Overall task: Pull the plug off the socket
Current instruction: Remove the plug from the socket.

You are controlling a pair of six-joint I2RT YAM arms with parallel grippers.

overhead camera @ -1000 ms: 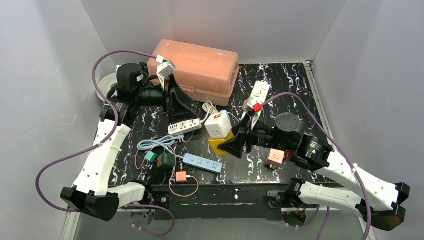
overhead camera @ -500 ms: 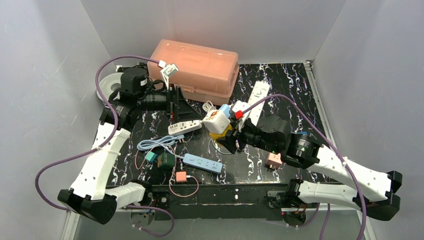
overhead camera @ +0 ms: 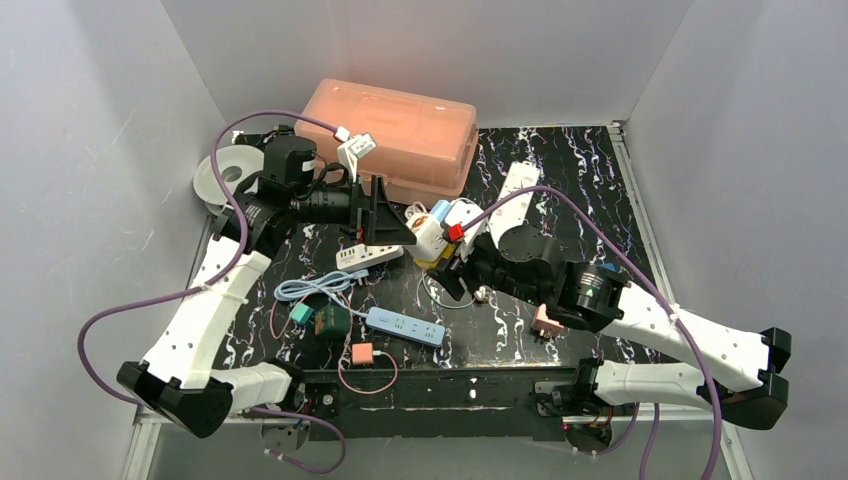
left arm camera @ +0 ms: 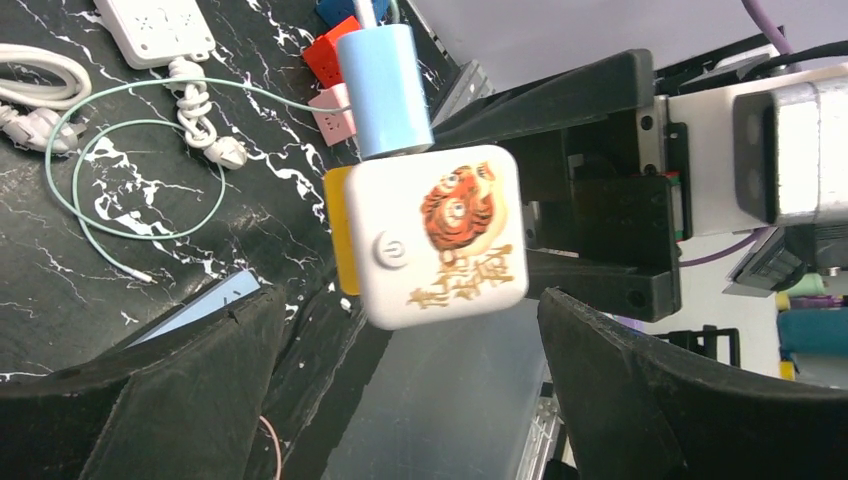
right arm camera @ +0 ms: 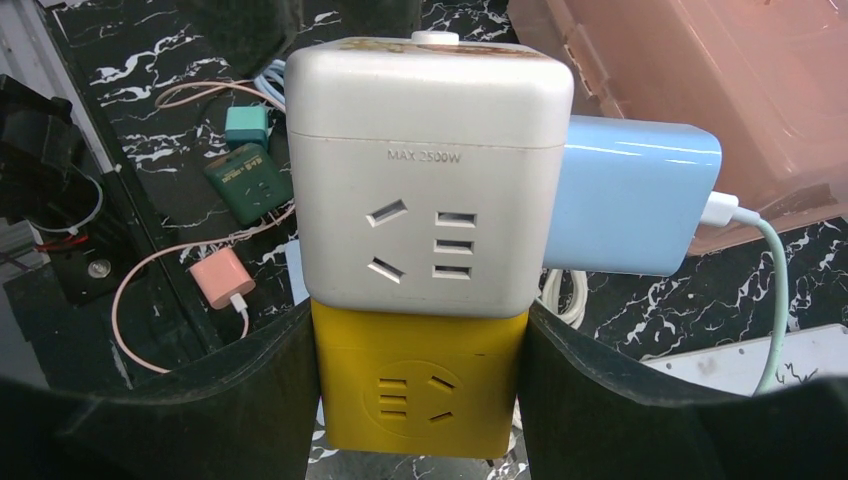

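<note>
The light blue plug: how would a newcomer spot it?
Find the pink storage box at the table's back; just before it the right claw grips a yellow cube with a white cube socket stacked on top. The light blue plug sticks out of that white cube's side, a chunky block trailing a pale green cable, unlike the flat blue power strip.

The black, white-veined marble-look surface (overhead camera: 585,160) carries a translucent pink plastic box (overhead camera: 400,135) at the back. Nearer lie a white power strip (overhead camera: 368,256), a light-blue power strip (overhead camera: 405,326), a dark green adapter (overhead camera: 331,321) and a small pink charger (overhead camera: 362,352).
</note>
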